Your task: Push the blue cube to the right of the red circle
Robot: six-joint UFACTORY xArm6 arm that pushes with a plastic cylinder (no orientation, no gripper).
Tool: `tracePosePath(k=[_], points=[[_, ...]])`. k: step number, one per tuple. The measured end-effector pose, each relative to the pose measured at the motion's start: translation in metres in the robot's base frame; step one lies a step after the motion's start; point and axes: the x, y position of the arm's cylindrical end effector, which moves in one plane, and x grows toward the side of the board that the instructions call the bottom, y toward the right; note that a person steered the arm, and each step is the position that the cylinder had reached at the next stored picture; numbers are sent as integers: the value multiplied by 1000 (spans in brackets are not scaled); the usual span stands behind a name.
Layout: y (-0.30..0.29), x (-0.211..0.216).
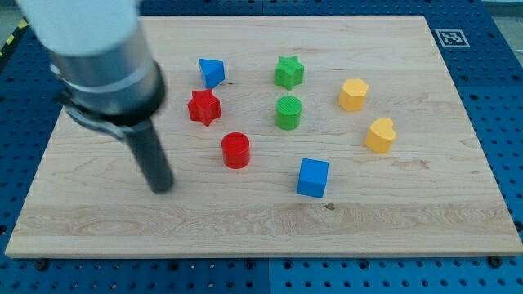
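Blue cube (312, 178) sits on the wooden board (261, 224) a little below the middle of the frame, toward the view's lower right of the red circle (235, 150), with a clear gap of bare wood between the two. No bin or tray shows; the board itself carries every block. My tip (163, 188) rests on the wood in the left half of the frame, well apart from the blue cube and to the view's lower left of the red circle, which lies between the tip and the cube. There is no pincer on this arm, only the dark rod, so nothing is grasped. Above the red circle stands a red star (204, 107), and above that a blue block (212, 72) with slanted faces whose exact shape is hard to tell. A green star (288, 72) and a green cylinder (288, 113) sit near the upper middle. On the right are a yellow block (353, 95), roughly hexagonal, and a yellow heart (380, 135). The arm's blurred grey housing (90, 49) fills the upper left corner, is cut off by the frame and hides that part of the board. A printed marker (449, 37) sits at the board's upper right corner.
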Motion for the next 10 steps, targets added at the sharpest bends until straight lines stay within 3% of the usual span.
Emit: tracePosePath(k=[1,2,4,10], points=[[102,38],[167,39],[147,32],[174,-9]])
